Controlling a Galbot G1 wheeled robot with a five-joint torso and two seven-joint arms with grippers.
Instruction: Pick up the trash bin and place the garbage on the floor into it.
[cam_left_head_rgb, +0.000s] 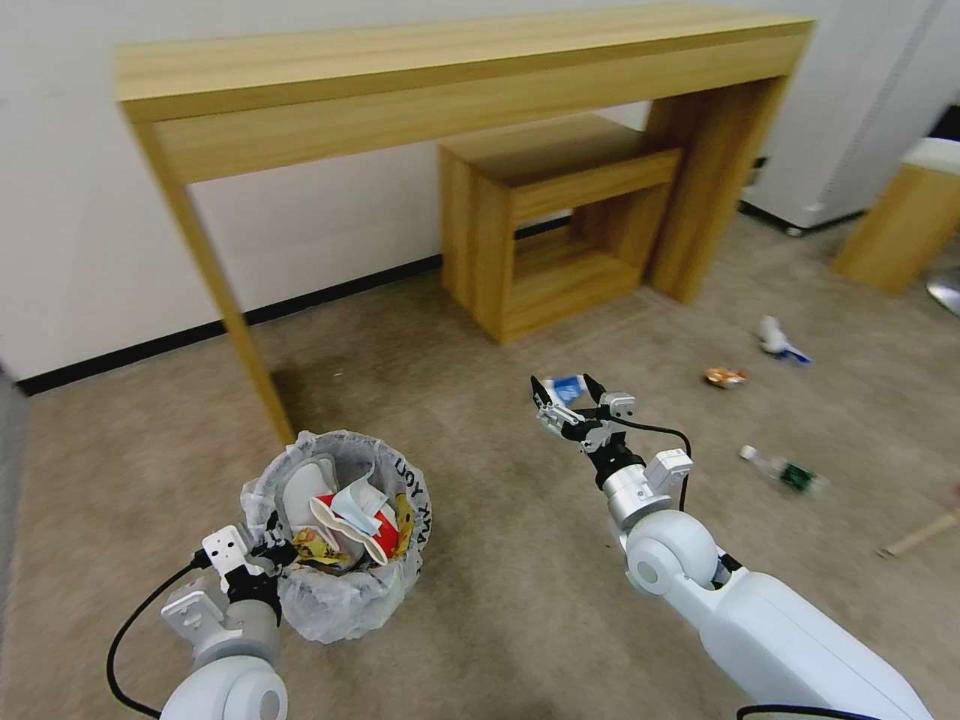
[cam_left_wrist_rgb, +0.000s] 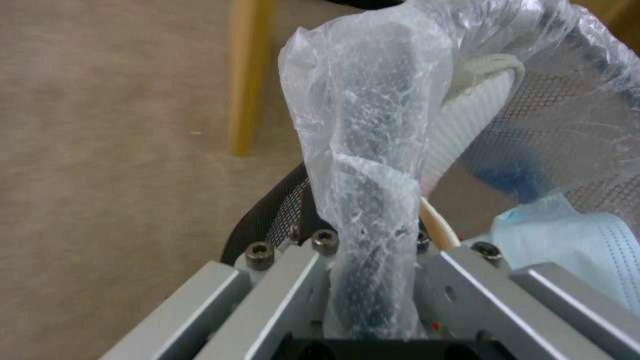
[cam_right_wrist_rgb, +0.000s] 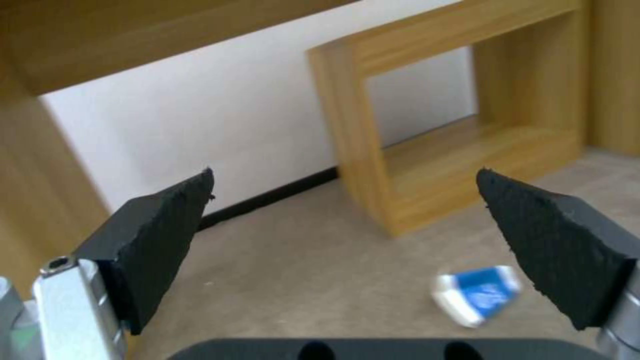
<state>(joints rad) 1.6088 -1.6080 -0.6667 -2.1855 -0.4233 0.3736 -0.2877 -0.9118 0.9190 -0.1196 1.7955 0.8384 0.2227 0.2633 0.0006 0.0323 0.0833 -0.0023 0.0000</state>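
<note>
So the left gripper (cam_left_head_rgb: 268, 548) is clamped onto the rim of the trash bin (cam_left_head_rgb: 340, 530), pinching the plastic liner (cam_left_wrist_rgb: 373, 165) along with it, and the bin sits low on the robot's left by a leg of the long wooden table (cam_left_head_rgb: 450, 80). It's already got stuff inside: a white slipper (cam_left_head_rgb: 305, 495), a red paper cup (cam_left_head_rgb: 355, 525) and a pale blue face mask (cam_left_wrist_rgb: 573, 250). The right gripper (cam_left_head_rgb: 570, 395) is out front with its 2 black pads (cam_right_wrist_rgb: 160, 235) spread wide and nothing between them, hovering above a blue-white paper cup (cam_right_wrist_rgb: 477, 295) lying on its side on the floor (cam_left_head_rgb: 480, 560). Further right there's more litter scattered around: a small orange wrapper (cam_left_head_rgb: 724, 377), a crumpled tissue (cam_left_head_rgb: 775, 338), a small bottle (cam_left_head_rgb: 785, 470) and a wooden stick (cam_left_head_rgb: 922, 535).
</note>
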